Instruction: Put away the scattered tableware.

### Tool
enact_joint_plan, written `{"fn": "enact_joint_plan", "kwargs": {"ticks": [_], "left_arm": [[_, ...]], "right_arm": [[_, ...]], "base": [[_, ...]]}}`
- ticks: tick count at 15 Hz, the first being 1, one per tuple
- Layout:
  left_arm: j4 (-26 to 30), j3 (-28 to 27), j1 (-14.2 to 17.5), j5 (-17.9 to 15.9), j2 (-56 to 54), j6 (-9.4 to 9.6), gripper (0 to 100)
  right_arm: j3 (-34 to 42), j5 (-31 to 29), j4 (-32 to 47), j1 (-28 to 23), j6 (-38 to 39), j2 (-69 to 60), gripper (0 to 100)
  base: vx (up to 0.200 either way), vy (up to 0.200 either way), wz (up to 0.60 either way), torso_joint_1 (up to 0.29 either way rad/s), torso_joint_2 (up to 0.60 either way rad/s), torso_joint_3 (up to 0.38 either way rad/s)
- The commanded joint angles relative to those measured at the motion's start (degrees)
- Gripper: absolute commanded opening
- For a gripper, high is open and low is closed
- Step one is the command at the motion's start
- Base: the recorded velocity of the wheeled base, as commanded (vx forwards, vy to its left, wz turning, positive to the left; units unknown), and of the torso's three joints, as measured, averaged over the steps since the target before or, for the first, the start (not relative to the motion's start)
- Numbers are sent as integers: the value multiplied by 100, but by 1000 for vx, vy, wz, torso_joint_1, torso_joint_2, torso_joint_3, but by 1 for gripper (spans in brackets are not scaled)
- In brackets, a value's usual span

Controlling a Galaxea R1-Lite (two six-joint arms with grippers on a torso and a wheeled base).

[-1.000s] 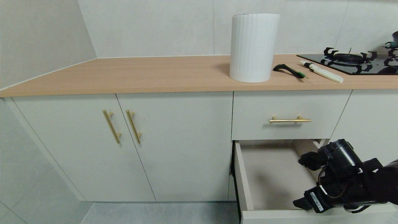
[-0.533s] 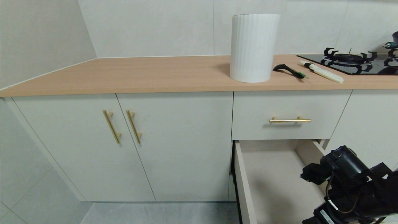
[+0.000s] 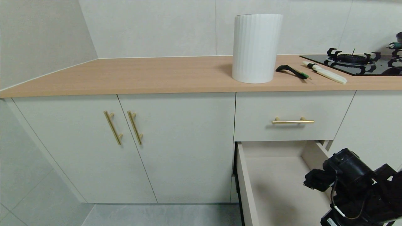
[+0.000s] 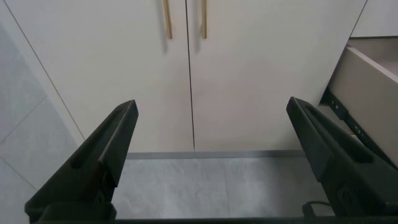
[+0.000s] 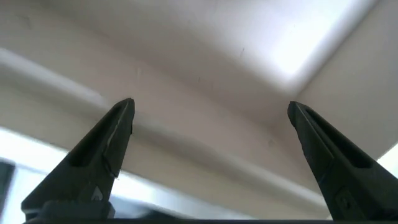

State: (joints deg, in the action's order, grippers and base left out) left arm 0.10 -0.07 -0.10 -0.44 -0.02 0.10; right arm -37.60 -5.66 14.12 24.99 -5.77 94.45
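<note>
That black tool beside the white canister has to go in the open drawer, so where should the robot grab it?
Probably mid-handle on the black tool, coming straight down and closing across its narrow width: it lies flat on the counter, and the white canister stands close beside it.

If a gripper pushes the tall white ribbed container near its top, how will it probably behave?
The container is tall for its base, so a high push may tip it. Being round, it could then roll along the counter. Its ribbed wall looks rigid.
</note>
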Motion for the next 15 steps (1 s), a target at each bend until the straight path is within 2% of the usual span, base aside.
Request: {"fn": "enact_joint_plan", "kwargs": {"ticks": [1,2,3,8,15], "left_arm": [[-1,-1,1,0,2,-1,100],[-1,-1,1,0,2,-1,100],[-10,-1,1,0,2,-1,100],[-1,7,1,0,2,-1,100],[-1,-1,1,0,2,-1,100]], "right_arm": [[-371,3,-23,-29,559,-120,100],[-573,21,-23,-29,1069,-252,100],[-617,38,-23,-47,1227,-436,100],[-793,56,-102,-223,1236,-894,100],[-767,3,-357,-284,1227,-841,100]], "base": [[0,0,0,0,0,0],[0,0,0,0,0,0],[0,0,0,0,0,0],[0,0,0,0,0,0],[0,0,0,10,-54,-43]]}}
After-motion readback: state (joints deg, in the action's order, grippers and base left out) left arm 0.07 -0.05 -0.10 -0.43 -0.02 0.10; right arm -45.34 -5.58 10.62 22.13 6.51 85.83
